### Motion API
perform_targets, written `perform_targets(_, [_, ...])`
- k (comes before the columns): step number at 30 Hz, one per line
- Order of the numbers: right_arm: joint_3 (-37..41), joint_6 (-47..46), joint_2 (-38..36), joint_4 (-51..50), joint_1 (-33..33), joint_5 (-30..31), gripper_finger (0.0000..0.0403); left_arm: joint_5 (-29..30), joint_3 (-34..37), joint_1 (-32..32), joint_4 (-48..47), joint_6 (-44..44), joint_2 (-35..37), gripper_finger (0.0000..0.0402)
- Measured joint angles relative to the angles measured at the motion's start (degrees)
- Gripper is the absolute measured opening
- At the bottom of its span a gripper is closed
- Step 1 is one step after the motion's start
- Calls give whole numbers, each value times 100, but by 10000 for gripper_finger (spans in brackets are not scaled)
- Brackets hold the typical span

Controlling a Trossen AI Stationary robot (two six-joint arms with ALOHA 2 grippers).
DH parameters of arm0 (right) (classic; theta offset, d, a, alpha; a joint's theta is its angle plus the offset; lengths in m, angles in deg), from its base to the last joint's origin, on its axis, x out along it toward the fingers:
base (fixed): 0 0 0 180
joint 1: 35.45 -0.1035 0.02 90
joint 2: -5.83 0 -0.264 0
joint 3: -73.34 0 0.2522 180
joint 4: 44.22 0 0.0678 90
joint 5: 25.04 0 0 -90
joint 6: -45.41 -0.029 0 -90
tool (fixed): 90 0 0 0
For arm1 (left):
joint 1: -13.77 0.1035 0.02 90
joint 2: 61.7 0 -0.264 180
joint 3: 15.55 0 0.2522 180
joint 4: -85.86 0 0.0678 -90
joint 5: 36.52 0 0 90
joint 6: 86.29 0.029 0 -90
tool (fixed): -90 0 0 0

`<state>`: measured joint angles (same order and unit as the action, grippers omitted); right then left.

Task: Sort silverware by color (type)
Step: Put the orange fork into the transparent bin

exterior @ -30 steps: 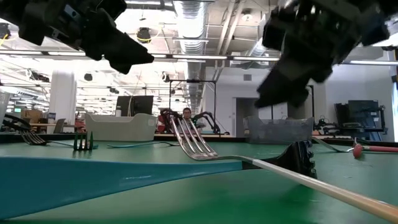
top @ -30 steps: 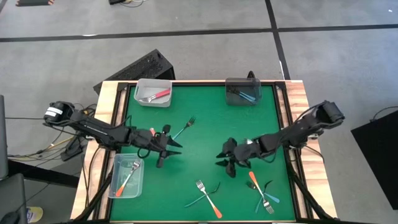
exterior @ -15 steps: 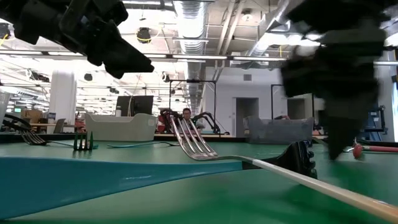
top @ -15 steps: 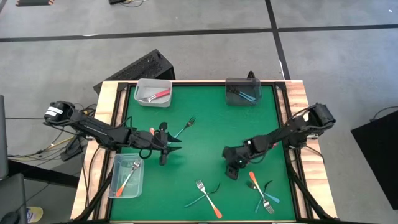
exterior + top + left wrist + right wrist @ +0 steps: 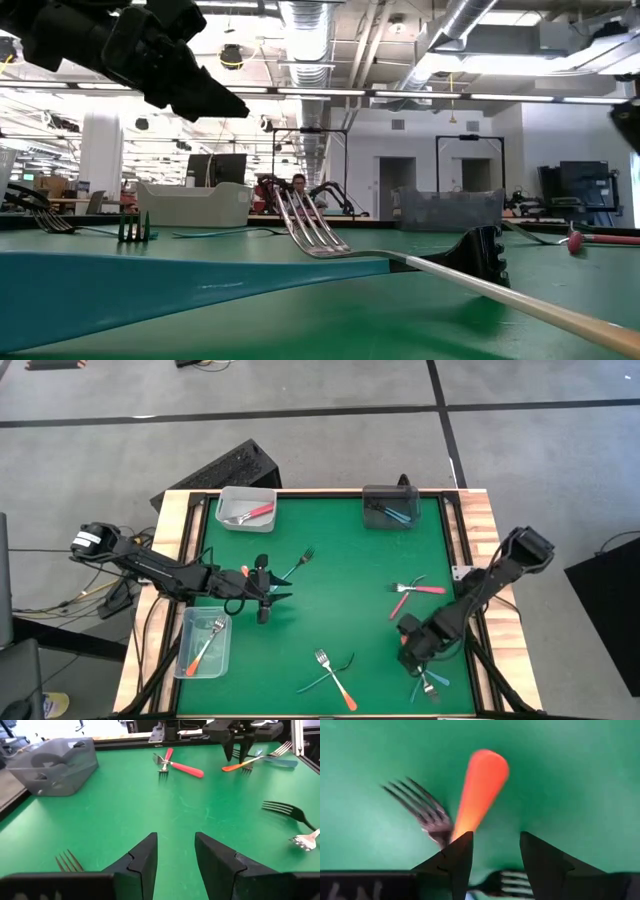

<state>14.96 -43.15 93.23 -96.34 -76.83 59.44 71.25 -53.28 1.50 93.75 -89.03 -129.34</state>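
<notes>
The silverware lies scattered on the green mat (image 5: 340,550). My right gripper (image 5: 495,840) points down, open, near the mat's near right corner (image 5: 412,645). The free end of an orange fork handle (image 5: 479,785) lies below it, beside the gap between the fingers, next to a dark fork head (image 5: 420,807). I cannot tell whether a finger touches the handle. My left gripper (image 5: 175,852) is open at mid-left (image 5: 280,597) with nothing between its fingers, close to a teal fork (image 5: 296,567). Two red forks lie crossed at mid-right.
At the far edge a white bin (image 5: 247,508) holds a red fork and a dark grey bin (image 5: 390,508) a teal one. A clear bin (image 5: 205,643) at near left holds an orange fork. Crossed orange and teal forks (image 5: 330,675) lie near the front edge.
My right gripper has gone from the mat's middle toward the near right corner, tipping to point straight down, and now stands over the orange fork's handle. The two red forks at mid-right, which the arm covered before, now show.
</notes>
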Motion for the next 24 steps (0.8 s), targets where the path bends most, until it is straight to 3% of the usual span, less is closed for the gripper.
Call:
perform_targets(7, [-111,-657,7,-44,-376,-39,179,67,0,0,-23,154,0,118])
perform_targets(18, [-476,-650,14,385,-520,-48,139,112,0,140,-38,282,0,119])
perform_targets(24, [-477,-482,361,406,-597,-92,129,108,0,140,-170,302,0,118])
